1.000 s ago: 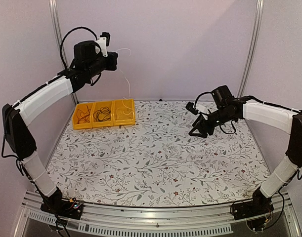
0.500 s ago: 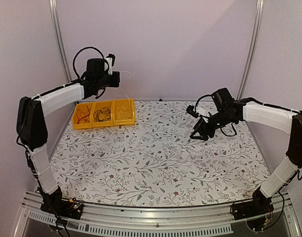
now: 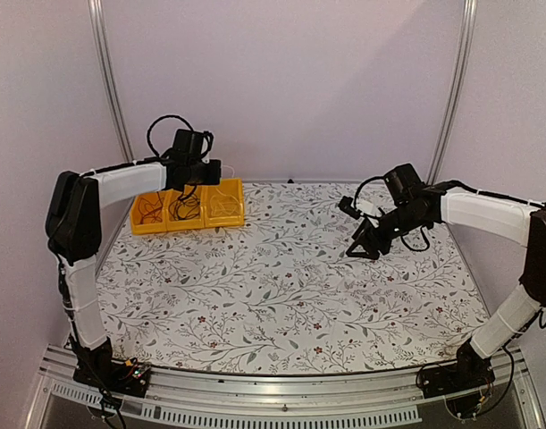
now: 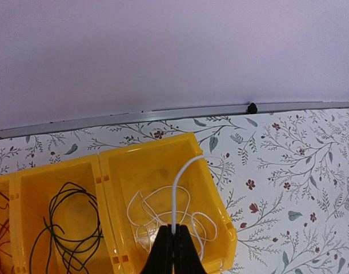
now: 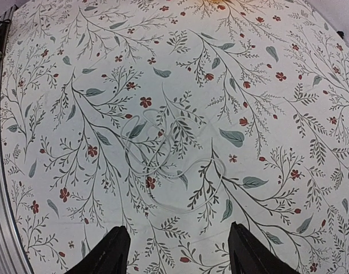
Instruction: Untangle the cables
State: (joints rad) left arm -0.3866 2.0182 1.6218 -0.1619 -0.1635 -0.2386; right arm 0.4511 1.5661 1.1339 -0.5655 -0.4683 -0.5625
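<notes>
- The tabletop (image 3: 281, 295) is covered in a pale cloth printed with leaves and small red flowers, and it runs back to a plain wall.
- The left arm (image 3: 121, 183) reaches to the far left corner. The right arm (image 3: 483, 210) bends in over the right half of the tabletop.
- Three yellow bins (image 3: 188, 204) stand side by side in a row at the far left, touching one another, just before the wall.
- The right claw (image 5: 177, 234) hangs above bare cloth with its two fingers spread wide and nothing between them.
- The left claw (image 4: 174, 231) sits over the right-hand bin, its fingers pinched together on a strand of the white cable (image 4: 174, 200).
- That white cable lies mostly coiled in loose loops on the floor of the right-hand bin. The gripped strand rises from the claw and arches over toward the bin's far rim.
- The black cable (image 4: 71, 220) lies in tangled rings in the middle bin.
- The red cable (image 3: 147, 210) lies in the left-hand bin, bunched up; only its edge shows in the left wrist view.
- A very thin pale cable (image 5: 163, 160) lies in faint loops on the cloth below and ahead of the right claw, apart from both fingers. It is too fine to make out in the top view.
</notes>
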